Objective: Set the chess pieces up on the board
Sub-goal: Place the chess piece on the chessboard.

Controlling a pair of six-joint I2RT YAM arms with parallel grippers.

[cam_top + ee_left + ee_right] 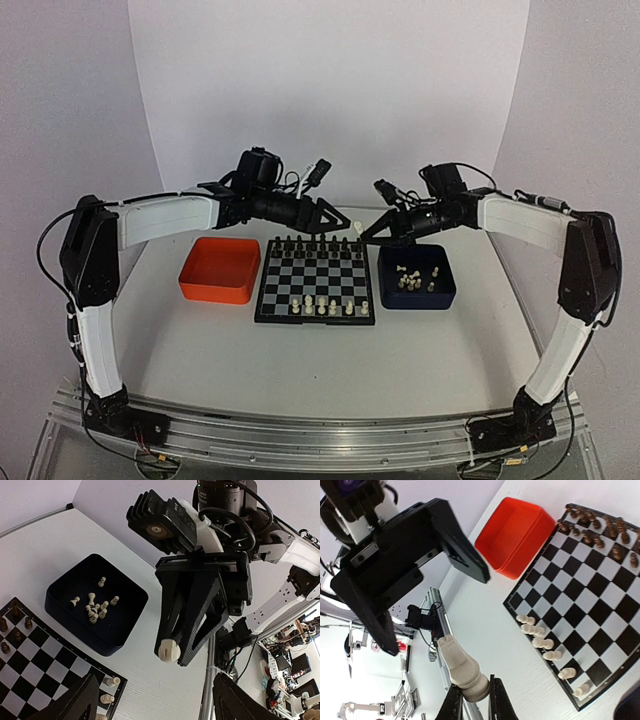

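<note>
You've got a white worktop, curved white backdrop behind it, aluminium rail along the near edge, even light.

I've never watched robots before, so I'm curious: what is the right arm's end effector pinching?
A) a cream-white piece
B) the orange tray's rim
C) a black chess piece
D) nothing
A: the right end effector is shut on a cream-white piece, which stands out between its fingers in both wrist views.
</note>
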